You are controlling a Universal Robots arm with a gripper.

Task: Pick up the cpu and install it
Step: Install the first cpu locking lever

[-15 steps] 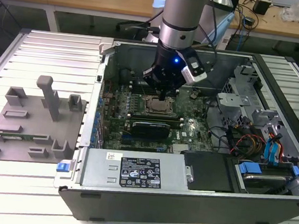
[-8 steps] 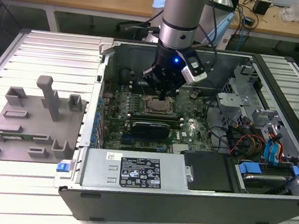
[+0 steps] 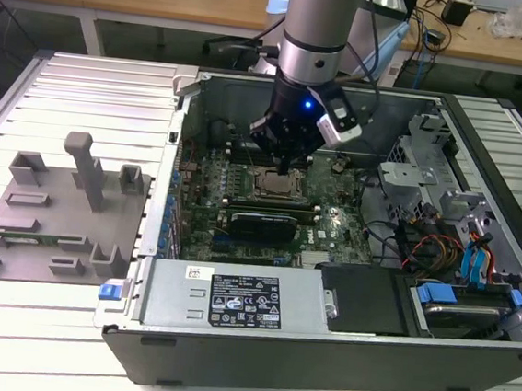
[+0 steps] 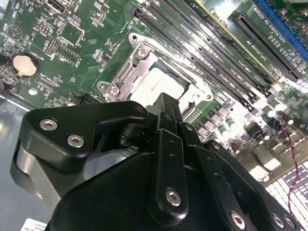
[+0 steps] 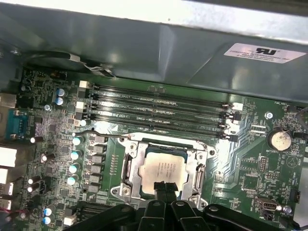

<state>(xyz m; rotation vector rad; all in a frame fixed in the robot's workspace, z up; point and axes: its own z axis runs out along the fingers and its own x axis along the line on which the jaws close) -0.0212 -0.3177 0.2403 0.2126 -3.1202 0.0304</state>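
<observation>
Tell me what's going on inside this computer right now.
A robot arm's gripper hangs inside the open computer case, just over the motherboard. The cpu lies flat in the metal-framed socket, silver top up. In the first wrist view the gripper's fingertips are closed together at one edge of the cpu and hold nothing. Whether they touch the cpu is unclear.
</observation>
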